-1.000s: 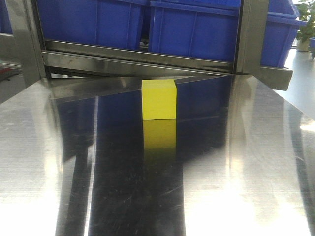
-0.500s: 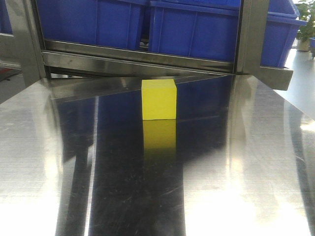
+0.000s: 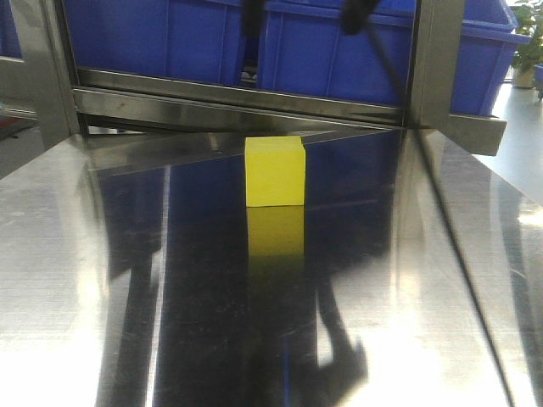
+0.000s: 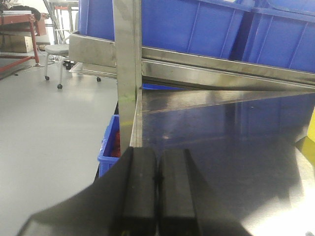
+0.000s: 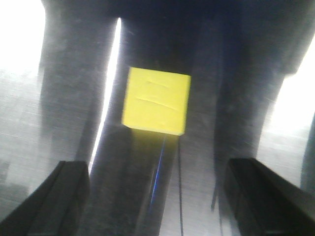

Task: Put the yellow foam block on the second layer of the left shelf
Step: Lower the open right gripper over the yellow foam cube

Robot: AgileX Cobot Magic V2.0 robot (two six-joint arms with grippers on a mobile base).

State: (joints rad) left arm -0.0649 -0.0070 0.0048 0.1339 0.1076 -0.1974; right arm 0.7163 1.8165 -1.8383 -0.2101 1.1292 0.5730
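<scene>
The step in hand looks like the reach. The right pincer hangs over the yellow foam block, released, with its 2 fingers spread wide to either side and clear of it. To do this well, I would bring the pincer forward until the block sits midway between the fingers. I would then square the wrist to the block's flat sides, which appear slightly turned in the wrist view, and come straight down. Both fingers should meet it together, because on polished steel 1 early touch could slide it. Squeeze lightly, since foam gives. The shelf rail under the blue bins runs low just behind, so the lift probably needs to draw toward the near edge first. The left pincer is clenched on nothing, near the left edge of the desk.

The block rests near the desk's far edge, about midway between the left and right edges. It is a bright matte cube with crisp edges and 2 faint creases on top, mirrored in the steel.
</scene>
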